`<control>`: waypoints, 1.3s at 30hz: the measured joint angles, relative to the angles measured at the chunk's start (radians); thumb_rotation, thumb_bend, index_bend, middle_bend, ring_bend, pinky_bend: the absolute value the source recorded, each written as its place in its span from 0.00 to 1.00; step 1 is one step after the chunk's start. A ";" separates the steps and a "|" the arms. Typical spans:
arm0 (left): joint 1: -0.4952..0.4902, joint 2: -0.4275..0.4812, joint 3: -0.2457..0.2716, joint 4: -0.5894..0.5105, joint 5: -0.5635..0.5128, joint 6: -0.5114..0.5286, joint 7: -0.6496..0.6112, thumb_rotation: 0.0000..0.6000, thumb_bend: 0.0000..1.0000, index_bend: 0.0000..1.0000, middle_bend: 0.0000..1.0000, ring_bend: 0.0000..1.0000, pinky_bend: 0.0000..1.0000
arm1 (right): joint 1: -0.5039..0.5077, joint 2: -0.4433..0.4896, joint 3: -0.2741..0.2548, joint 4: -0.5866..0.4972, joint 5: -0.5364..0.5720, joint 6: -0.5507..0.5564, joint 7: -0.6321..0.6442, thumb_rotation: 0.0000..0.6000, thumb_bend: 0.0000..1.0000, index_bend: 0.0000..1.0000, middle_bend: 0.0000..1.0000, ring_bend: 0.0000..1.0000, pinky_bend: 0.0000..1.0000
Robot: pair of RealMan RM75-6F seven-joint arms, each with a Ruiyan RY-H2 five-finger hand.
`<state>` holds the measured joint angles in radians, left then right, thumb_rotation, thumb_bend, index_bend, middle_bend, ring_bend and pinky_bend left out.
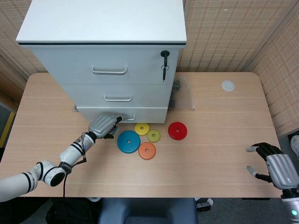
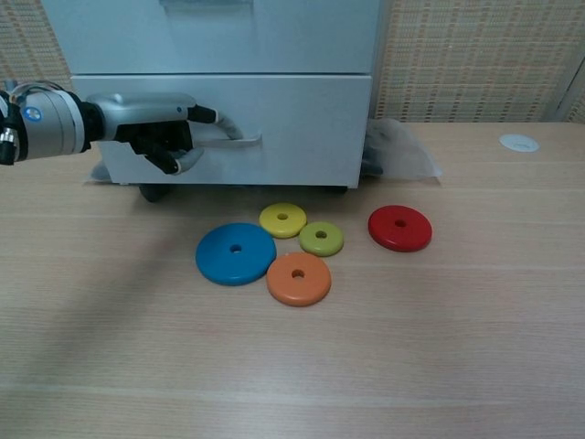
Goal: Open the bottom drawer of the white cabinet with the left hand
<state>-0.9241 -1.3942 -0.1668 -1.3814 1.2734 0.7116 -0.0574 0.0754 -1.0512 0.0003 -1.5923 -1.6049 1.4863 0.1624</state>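
**A:** From the head view, where is the left hand [image 1: 103, 125]?

**B:** At the foot of the white cabinet [image 1: 107, 60], against the bottom drawer [image 1: 122, 113], which is directly ahead of its fingertips. The drawer's handle [image 1: 125, 117] sits just beyond them. Whether the fingers hook it cannot be told from above.

**A:** And around it?

**B:** A blue disc [image 1: 128, 141] lies just to the hand's right, with yellow [image 1: 142, 129], green [image 1: 153, 136], orange [image 1: 147, 150] and red [image 1: 177, 130] discs farther right. The right hand [image 1: 275, 165] hangs well apart at the table's [image 1: 219, 140] near right corner, fingers spread, holding nothing.

**A:** The chest view?

**B:** The left hand [image 2: 155, 128] reaches in from the side, one finger stretched onto the handle [image 2: 239, 139], the others curled under the palm. The drawer front [image 2: 302, 128] spreads past its fingertips; the blue disc [image 2: 236, 252] lies below and forward of it. A true grip on the handle cannot be confirmed.
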 measured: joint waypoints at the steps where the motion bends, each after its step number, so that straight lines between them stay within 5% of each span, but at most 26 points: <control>1: 0.000 0.000 0.002 -0.002 0.003 0.001 -0.001 1.00 0.66 0.18 0.92 0.98 1.00 | -0.001 0.000 0.000 0.001 0.003 -0.001 0.000 1.00 0.20 0.34 0.31 0.21 0.28; 39: 0.101 0.105 0.091 -0.265 0.073 0.127 0.109 1.00 0.66 0.18 0.92 0.98 1.00 | -0.007 -0.006 0.004 0.023 0.006 0.011 0.028 1.00 0.20 0.34 0.31 0.21 0.28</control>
<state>-0.8233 -1.2893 -0.0763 -1.6467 1.3465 0.8390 0.0521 0.0681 -1.0570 0.0045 -1.5698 -1.5993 1.4969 0.1905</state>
